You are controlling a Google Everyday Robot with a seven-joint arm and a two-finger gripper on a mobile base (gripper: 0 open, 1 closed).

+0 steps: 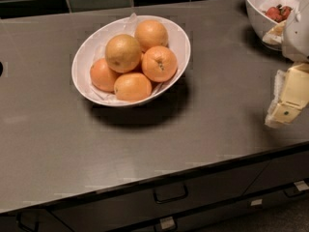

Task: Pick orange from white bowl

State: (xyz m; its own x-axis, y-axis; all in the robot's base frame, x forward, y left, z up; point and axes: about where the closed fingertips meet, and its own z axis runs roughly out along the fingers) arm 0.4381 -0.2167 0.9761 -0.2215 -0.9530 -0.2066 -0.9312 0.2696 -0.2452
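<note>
The white bowl (177, 38) is wide, shallow and oval with a white paper lining, and sits on the grey counter left of centre. The orange (122, 52), the largest and palest fruit with dull dimpled skin, lies on top of the pile at its upper left. Several smaller, deeper-orange fruits lie around it, one with a dark stem mark (159, 63). My gripper (287, 100) hangs at the right edge of the view, well to the right of the bowl and apart from it, holding nothing that I can see.
A deeper white bowl with red fruit (270, 11) stands at the back right, just behind the gripper. The counter's front edge runs diagonally below, with drawers and handles (170, 193) under it. A dark tiled wall lies behind the counter.
</note>
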